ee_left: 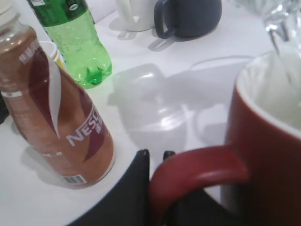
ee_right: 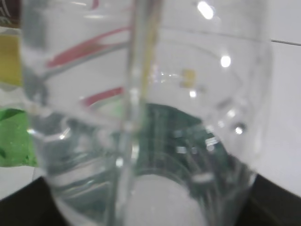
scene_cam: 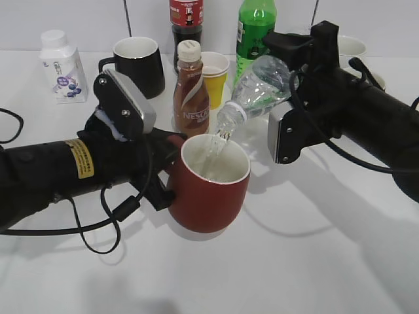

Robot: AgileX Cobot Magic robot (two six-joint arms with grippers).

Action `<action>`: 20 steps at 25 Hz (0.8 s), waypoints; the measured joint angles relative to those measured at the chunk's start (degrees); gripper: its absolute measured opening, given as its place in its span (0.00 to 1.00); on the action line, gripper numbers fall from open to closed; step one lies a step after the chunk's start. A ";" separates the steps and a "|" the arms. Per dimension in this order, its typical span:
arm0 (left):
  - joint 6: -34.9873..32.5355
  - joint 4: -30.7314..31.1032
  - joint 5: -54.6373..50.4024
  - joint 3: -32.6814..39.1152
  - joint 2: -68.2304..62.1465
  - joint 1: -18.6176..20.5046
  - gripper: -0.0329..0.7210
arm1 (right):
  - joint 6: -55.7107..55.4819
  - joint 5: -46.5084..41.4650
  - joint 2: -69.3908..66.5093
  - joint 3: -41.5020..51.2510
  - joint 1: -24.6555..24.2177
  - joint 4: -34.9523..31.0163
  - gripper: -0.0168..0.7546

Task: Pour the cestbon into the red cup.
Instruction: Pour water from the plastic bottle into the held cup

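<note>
The red cup (scene_cam: 213, 196) is held up above the white table, white inside; it also shows in the left wrist view (ee_left: 273, 160). My left gripper (scene_cam: 171, 163) is shut on its red handle (ee_left: 197, 169). My right gripper (scene_cam: 296, 72) is shut on the cestbon (scene_cam: 258, 88), a clear ribbed bottle tilted neck-down to the left, its open mouth just over the cup's rim. Water streams from it into the cup. The cestbon fills the right wrist view (ee_right: 150, 122), blurred; the fingers there show at the bottom corners.
A brown Nescafe bottle (scene_cam: 190, 88) stands just behind the cup, next to my left gripper. Behind it are a yellow paper cup (scene_cam: 215, 73), a black mug (scene_cam: 139, 62), a green soda bottle (scene_cam: 254, 29), a dark cola bottle (scene_cam: 186, 23) and a white milk bottle (scene_cam: 62, 65).
</note>
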State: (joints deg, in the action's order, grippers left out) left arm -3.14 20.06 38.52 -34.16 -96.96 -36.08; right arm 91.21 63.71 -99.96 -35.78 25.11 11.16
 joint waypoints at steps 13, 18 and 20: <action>-0.05 -0.11 -0.11 0.00 0.00 0.00 0.11 | -0.69 0.21 0.00 0.00 0.00 0.04 0.62; -0.05 -0.11 -0.15 0.00 0.00 0.00 0.11 | -2.41 0.21 0.00 0.00 0.00 0.49 0.62; -0.05 -0.11 -0.15 0.00 0.00 0.00 0.11 | -3.96 0.21 0.00 0.00 0.00 0.73 0.62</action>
State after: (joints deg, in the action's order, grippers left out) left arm -3.19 19.95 38.37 -34.16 -96.96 -36.08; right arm 87.24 63.92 -99.96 -35.78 25.11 11.88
